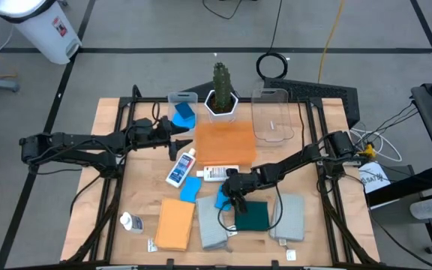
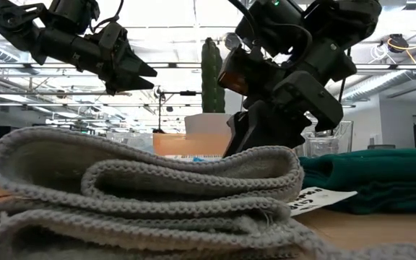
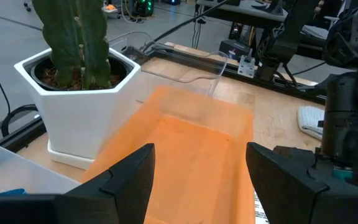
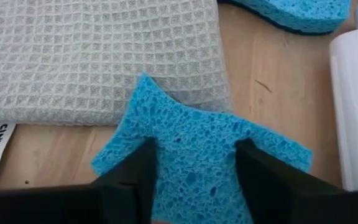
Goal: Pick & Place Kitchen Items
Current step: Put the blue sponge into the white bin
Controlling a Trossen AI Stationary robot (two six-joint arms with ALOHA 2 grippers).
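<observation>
My right gripper (image 1: pixel 228 196) (image 4: pixel 194 180) is down near the table's front middle, closing on a blue sponge (image 1: pixel 221 199) (image 4: pixel 197 149). Beside it lie a dark green cloth (image 1: pixel 251 216), two grey cloths (image 1: pixel 214 229) (image 1: pixel 289 217) and an orange cloth (image 1: pixel 175 223). Another blue sponge (image 1: pixel 190 187) and two white bottles (image 1: pixel 180 169) (image 1: pixel 220 174) lie flat on the wood; a third bottle (image 1: pixel 131 222) is at the front left. My left gripper (image 1: pixel 180 142) (image 3: pixel 197 186) hovers open at the orange tray's left edge, touching nothing. My right gripper's two fingers stand apart on the blue sponge, across the sponge's near part (image 4: pixel 191 168). The fingers slant down from the table's right side. The sponge bulges out past both fingers, and its far corner (image 4: pixel 143 81) overlaps the grey cloth's edge. I cannot tell if it is clear of the table.
A flat orange tray (image 1: pixel 225 144) fills the middle. Behind it stand a cactus in a white pot (image 1: pixel 221 96), a clear bin holding a blue sponge (image 1: pixel 183 114) and another clear bin (image 1: pixel 272 114). In the low view a grey cloth (image 2: pixel 136 195) fills the foreground.
</observation>
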